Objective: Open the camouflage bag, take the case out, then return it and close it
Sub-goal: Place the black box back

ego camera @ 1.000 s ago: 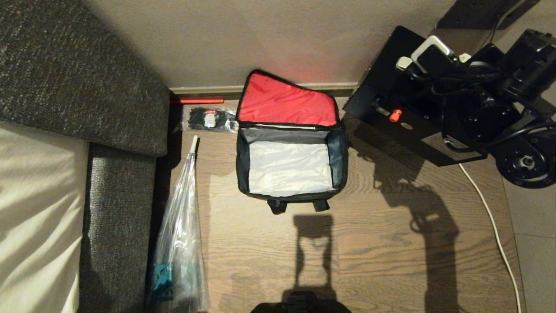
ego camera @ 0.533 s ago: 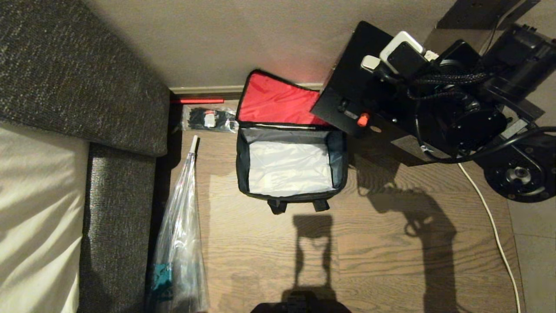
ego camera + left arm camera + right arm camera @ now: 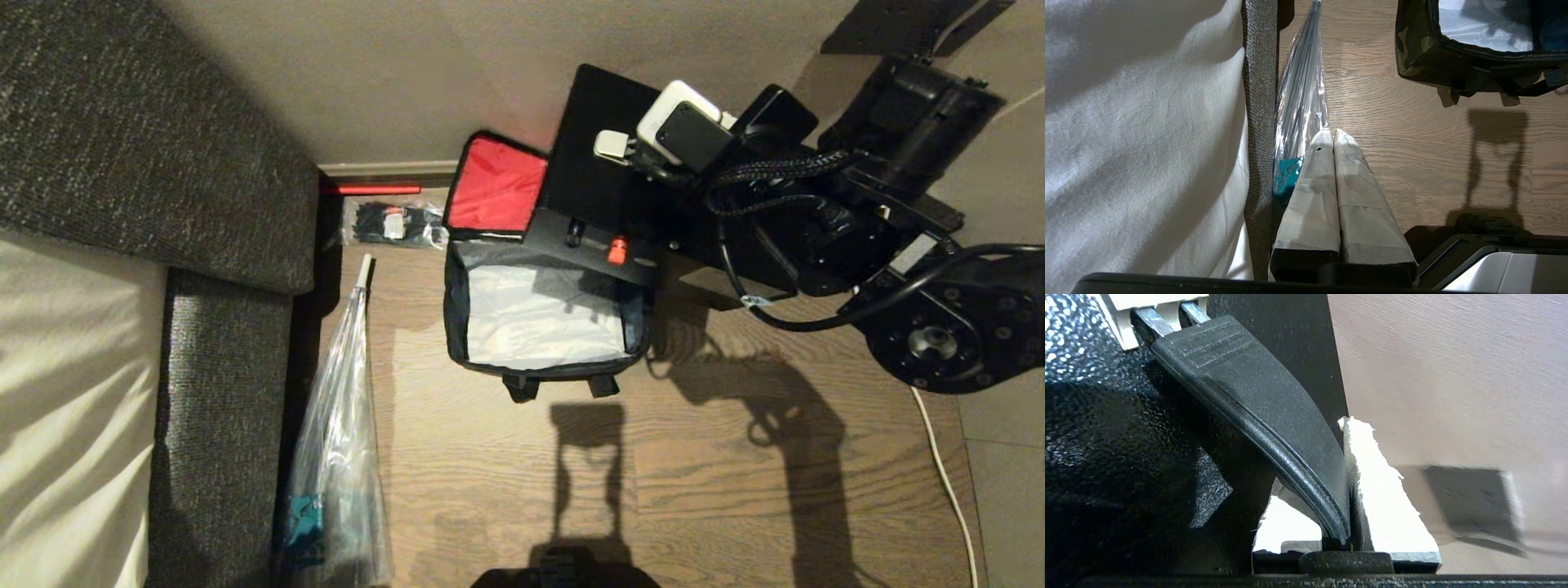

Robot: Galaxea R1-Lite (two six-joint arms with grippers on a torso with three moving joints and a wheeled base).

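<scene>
Gripping the case (image 3: 600,175) by its handle (image 3: 1261,416), our right gripper (image 3: 645,155) holds it upper right, overlapping the open camouflage bag (image 3: 543,314).

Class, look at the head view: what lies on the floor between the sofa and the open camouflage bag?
A clear-wrapped umbrella lies between sofa and camouflage bag, seen in the head view.

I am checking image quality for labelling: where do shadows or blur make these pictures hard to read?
Head view: the case shades part of the camouflage bag, and long arm shadows cross the floor. Right wrist view: the wall is motion-smeared, while the handle in the right tool is sharp. Left wrist view: evenly lit, sharp.
</scene>
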